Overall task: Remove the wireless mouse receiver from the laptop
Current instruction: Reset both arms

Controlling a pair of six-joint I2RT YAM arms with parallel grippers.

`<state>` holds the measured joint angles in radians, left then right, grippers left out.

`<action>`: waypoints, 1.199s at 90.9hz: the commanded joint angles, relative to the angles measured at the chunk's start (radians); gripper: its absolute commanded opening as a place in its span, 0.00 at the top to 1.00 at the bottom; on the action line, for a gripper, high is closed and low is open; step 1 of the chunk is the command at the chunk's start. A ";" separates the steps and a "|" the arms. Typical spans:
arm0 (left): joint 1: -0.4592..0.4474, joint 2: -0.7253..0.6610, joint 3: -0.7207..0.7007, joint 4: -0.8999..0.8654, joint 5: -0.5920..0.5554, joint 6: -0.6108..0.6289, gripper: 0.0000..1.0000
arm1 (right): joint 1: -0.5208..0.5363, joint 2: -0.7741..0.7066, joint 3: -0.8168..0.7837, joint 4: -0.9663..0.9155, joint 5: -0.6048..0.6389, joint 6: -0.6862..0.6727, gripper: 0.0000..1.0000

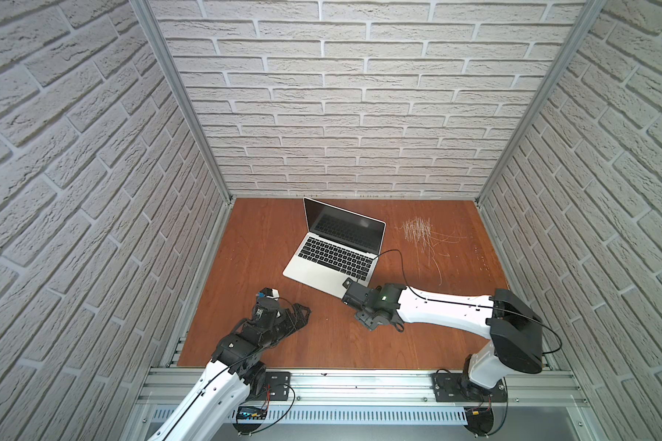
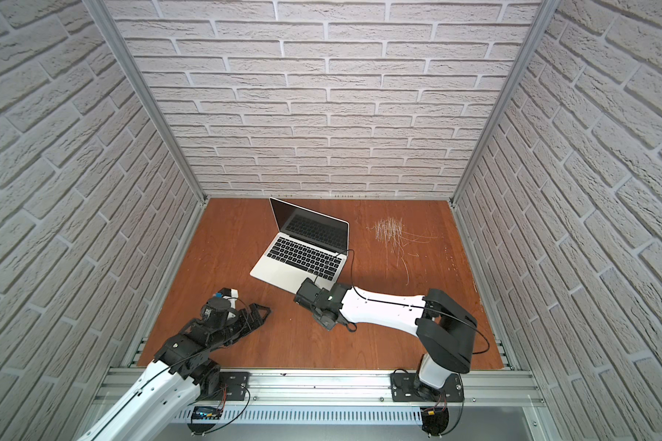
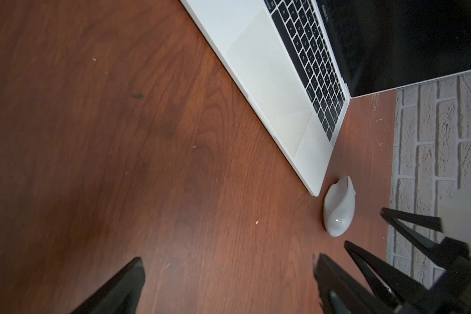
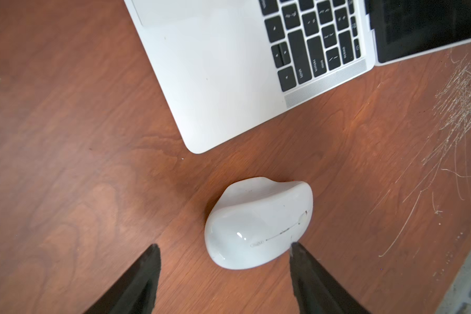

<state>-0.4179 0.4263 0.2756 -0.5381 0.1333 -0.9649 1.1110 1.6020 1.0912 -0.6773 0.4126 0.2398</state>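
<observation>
Red-brown wood-grain table [image 1: 417,343], walled by brick-pattern panels [image 1: 360,114] on three sides, aluminium rail [image 1: 360,382] along the front edge. Laptop [image 1: 322,267] stands open toward the back middle, turned at an angle, its base corners all well inside the table edges. Open board lies to the laptop's left and across the front strip between the two arms; a patch of pale scratches [image 1: 417,229] marks the surface to its right. White mouse [image 4: 256,223] rests on the table just off the laptop's front right corner, with a narrow gap of bare wood between them. Right gripper [image 4: 224,245]: jaws apart and holding nothing, one fingertip at the mouse's edge (contact unclear), the other well clear of it. Left gripper [image 3: 228,257]: jaws spread wide over bare wood, nothing between them. Wireless mouse receiver: cannot be made out in any view; the stretch of the laptop's right side seen by the right wrist camera is clear and shows none sticking out. Legible text: "MacBook Pro" under the screen; keys "shift", "return", "delete". Small grey logo on the mouse, unreadable.
</observation>
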 commanded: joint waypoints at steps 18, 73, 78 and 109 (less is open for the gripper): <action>0.002 -0.045 0.126 -0.008 -0.313 0.140 0.02 | -0.215 -0.341 -0.120 0.168 -0.084 0.062 0.22; 0.200 0.468 0.130 0.646 -0.804 0.743 0.02 | -0.870 -0.601 -0.635 0.816 0.026 -0.085 0.19; 0.243 0.499 0.113 0.713 -0.758 0.755 0.02 | -0.882 -0.569 -0.676 0.944 0.043 -0.108 0.19; 0.443 0.855 0.029 1.277 -0.515 0.842 0.02 | -0.999 -0.242 -0.809 1.586 0.001 -0.139 0.20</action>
<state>-0.0387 1.2163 0.3035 0.4416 -0.5186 -0.1616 0.1429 1.2968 0.3115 0.5556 0.4469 0.1215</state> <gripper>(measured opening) 0.982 0.799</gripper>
